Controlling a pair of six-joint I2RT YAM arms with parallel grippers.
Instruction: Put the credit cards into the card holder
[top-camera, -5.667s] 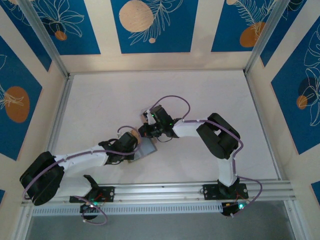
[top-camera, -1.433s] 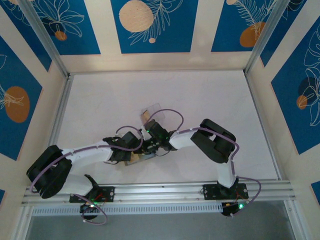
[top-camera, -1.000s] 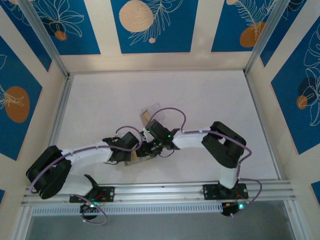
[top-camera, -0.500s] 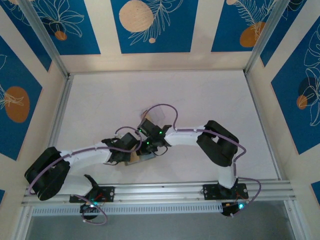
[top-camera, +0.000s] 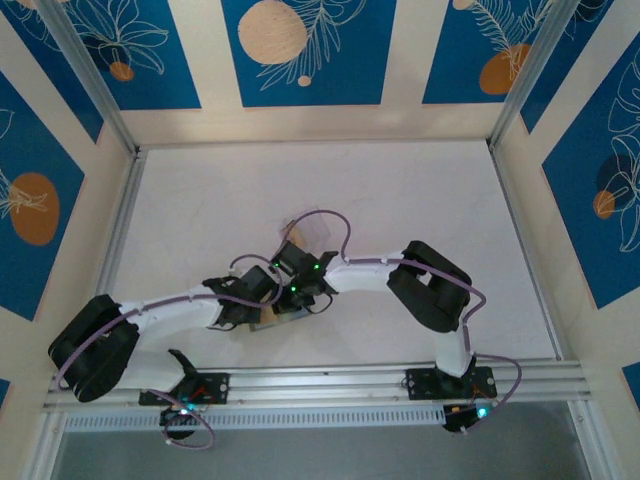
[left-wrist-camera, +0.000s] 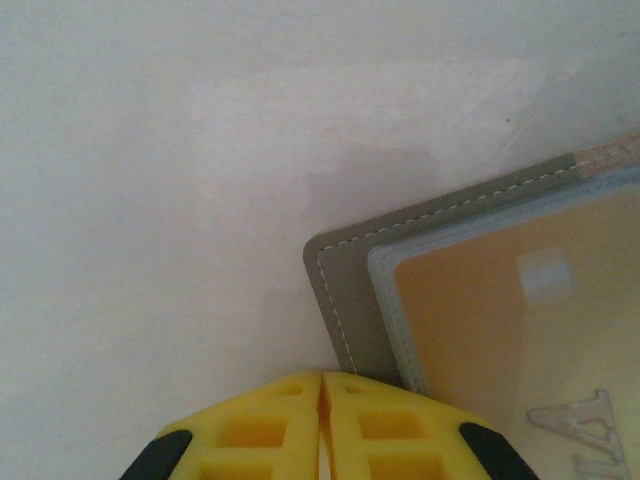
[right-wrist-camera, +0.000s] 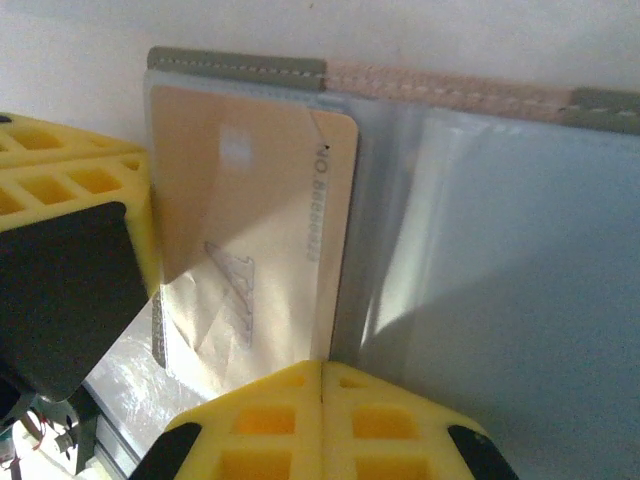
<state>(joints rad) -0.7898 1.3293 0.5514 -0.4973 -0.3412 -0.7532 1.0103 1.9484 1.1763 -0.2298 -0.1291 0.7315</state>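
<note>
We are resting our left gripper (left-wrist-camera: 322, 428), fingers pressed together, at the left edge of the open card holder (left-wrist-camera: 345, 270). One tan credit card (right-wrist-camera: 250, 200) is sitting inside its left pocket, with our right gripper (right-wrist-camera: 322, 415), fingers closed, at the card's end; others are likely remaining.

The left arm (top-camera: 170, 315) rises from its base at the near left, folds its elbow out toward the left edge and runs its forearm rightward to mid-table. There the left gripper (top-camera: 265, 308) points down, its yellow fingers (left-wrist-camera: 270, 430) pressed flat together. The right arm (top-camera: 370, 275) bends at a raised elbow on the right and stretches leftward. The right gripper (top-camera: 300, 292) sits just beside the left one, jaws likewise closed, pads (right-wrist-camera: 380, 425) meeting without a gap.
</note>
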